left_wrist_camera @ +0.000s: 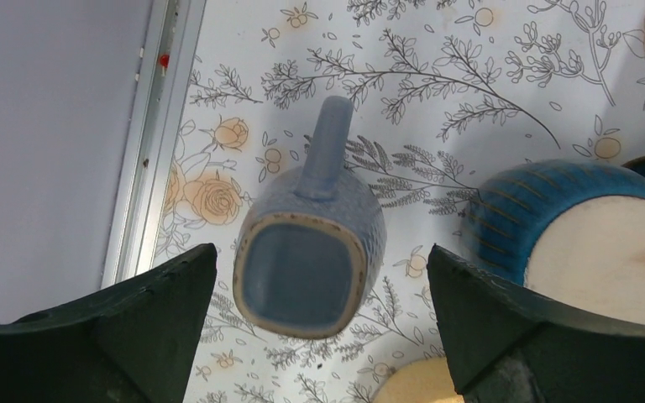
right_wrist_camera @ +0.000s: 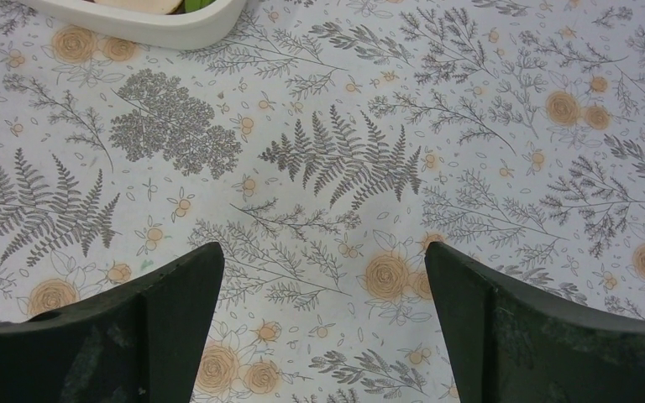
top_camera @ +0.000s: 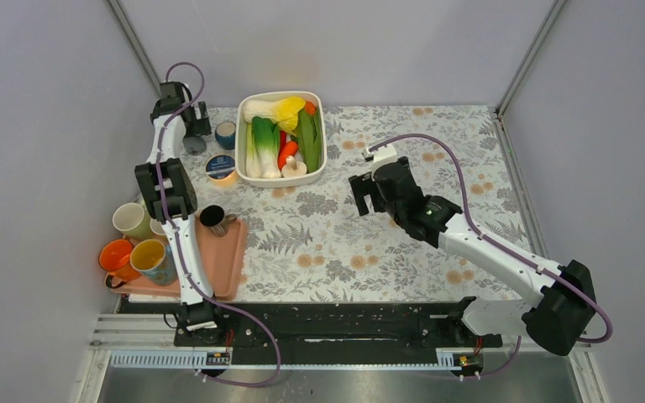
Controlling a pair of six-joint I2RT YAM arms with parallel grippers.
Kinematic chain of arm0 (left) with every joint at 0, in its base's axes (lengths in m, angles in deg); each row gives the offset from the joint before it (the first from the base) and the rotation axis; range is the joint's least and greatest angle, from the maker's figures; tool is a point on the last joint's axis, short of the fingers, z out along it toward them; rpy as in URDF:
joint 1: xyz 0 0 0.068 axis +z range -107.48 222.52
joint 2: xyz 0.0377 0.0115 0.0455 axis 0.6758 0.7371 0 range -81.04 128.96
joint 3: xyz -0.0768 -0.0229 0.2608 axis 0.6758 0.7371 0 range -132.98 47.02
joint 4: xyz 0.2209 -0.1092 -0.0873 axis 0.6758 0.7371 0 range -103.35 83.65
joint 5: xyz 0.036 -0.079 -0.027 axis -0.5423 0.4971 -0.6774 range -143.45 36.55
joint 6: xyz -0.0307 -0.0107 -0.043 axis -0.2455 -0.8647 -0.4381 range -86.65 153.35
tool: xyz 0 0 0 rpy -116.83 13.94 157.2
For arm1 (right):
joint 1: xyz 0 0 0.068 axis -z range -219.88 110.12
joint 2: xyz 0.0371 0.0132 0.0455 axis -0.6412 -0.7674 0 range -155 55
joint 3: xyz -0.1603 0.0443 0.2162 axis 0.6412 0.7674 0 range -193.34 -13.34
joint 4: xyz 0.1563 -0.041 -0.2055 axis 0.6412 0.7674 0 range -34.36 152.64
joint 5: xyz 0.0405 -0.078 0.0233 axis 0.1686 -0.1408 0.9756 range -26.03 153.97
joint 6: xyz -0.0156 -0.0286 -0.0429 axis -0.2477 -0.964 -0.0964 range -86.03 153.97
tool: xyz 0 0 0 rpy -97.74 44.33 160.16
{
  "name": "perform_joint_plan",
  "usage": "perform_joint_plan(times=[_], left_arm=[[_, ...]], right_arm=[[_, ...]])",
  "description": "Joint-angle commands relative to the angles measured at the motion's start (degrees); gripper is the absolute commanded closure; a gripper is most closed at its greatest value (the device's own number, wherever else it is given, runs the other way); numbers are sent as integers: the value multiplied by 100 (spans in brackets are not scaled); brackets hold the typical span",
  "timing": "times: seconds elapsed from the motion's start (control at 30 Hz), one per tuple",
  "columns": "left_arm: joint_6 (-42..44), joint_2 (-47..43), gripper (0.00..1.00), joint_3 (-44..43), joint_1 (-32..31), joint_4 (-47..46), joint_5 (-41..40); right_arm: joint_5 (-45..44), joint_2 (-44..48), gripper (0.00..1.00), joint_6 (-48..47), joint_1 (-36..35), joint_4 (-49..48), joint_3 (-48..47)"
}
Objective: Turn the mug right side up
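Observation:
A blue-grey textured mug [left_wrist_camera: 306,277] stands on the floral tablecloth at the back left, also visible as a grey shape [top_camera: 194,144] in the top view. Its handle [left_wrist_camera: 323,151] points away from the wrist camera. The face turned up is a squarish blue surface ringed by a pale speckled edge. It looks flat like a base, though I cannot tell for sure. My left gripper [left_wrist_camera: 321,252] hovers right above it, open, its dark fingers either side and touching nothing. My right gripper [right_wrist_camera: 323,248] hangs open over bare cloth mid-table [top_camera: 368,195].
A blue striped cup [left_wrist_camera: 546,210] with a pale base sits just right of the mug, a yellow round object [left_wrist_camera: 416,382] nearer. A white dish [top_camera: 319,166] holds vegetables. A pink tray [top_camera: 227,260] carries several cups. The metal frame rail [left_wrist_camera: 147,168] runs close on the left.

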Motion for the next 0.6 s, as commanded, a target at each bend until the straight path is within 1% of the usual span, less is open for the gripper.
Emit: perform_joint_plan(times=[0.0,0.07,0.17,0.23,0.33,0.43,0.53,0.57], left_arm=[[199,179,2,-340,68,-451,352],[181,208,6,-343,99,-508,471],[108,235,17,-332,189,-574,684],[96,238,29,-335,244,-620,854],[116,210,53,-311,282,-600,1009],[229,53,72,-62,286,-636,1159],[376,-58,98,61,287,-624,1180],[398,-97,100,49,285,-558,1120]], right_arm=[[-184,-87,1,-12,75,151,-304],[-236,-123,1,32,78,221,-382],[-298,-151,1,129,71,274,-467],[-299,-159,1,238,75,295,-489],[-388,-162,1,399,70,339,-508],[-520,-158,1,426,75,336,-570],[-554,-174,1,296,73,357,-675],[-543,-184,1,253,75,382,-731]])
